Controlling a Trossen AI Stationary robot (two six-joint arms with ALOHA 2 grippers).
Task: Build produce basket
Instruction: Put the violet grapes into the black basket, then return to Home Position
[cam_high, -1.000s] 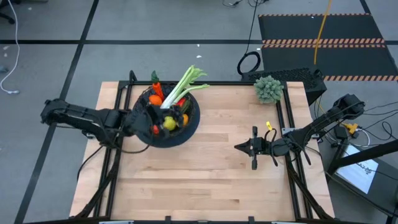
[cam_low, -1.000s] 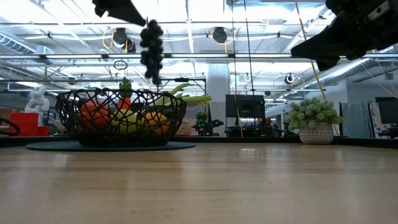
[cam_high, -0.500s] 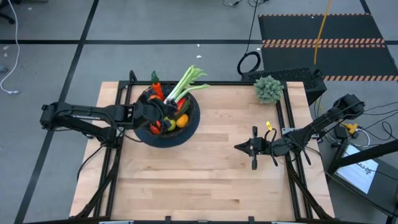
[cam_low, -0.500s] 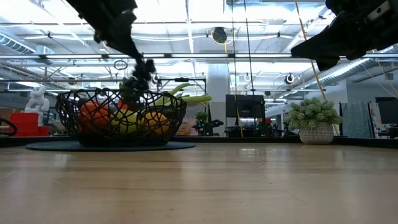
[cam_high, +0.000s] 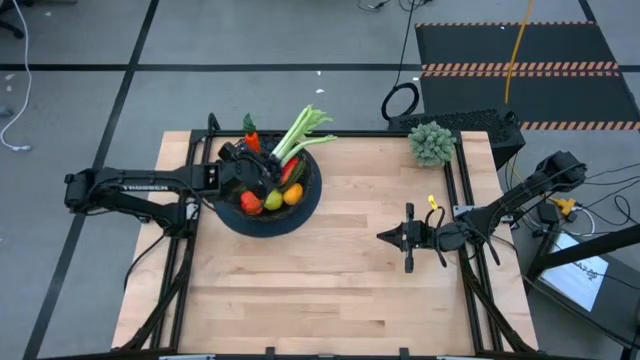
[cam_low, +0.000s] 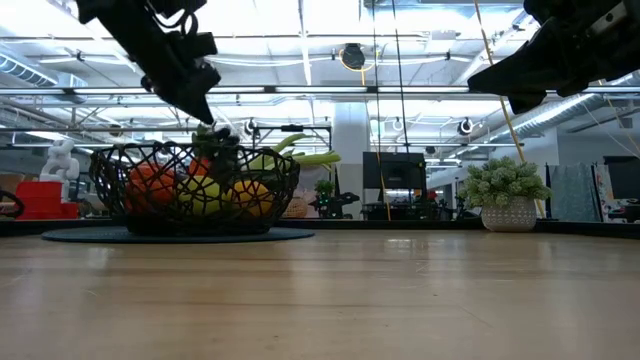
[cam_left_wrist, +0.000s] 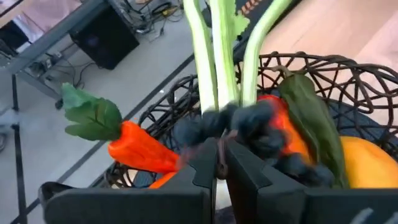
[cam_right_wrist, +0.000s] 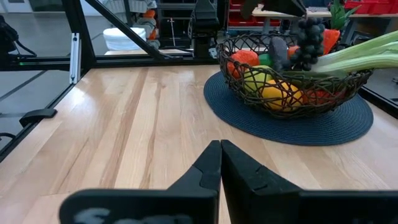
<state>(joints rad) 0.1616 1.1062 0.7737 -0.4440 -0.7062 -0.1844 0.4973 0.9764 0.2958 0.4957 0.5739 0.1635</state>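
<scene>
Over the basket (cam_high: 305, 205), my left gripper (cam_high: 262, 168) hangs just above the piled produce, its fingers a hair's breadth apart around the thin stem of the grapes (cam_left_wrist: 258, 134). The dark bunch rests low against the leafy stalk (cam_left_wrist: 217, 56) and the red-orange fruit beside it, so I judge the step in hand is the release. To do it well I should part the fingers only when the bunch sits fully on the pile, then lift straight up, so nothing drags on the stem. The carrot (cam_left_wrist: 134, 146) lies against the wire rim on one side and the stalk leans over the far rim, so a sideways exit risks snagging either. Above is free. My right gripper (cam_high: 384, 237) waits closed and empty over bare table (cam_high: 330, 290), well apart from the basket, leaving broad room between.
</scene>
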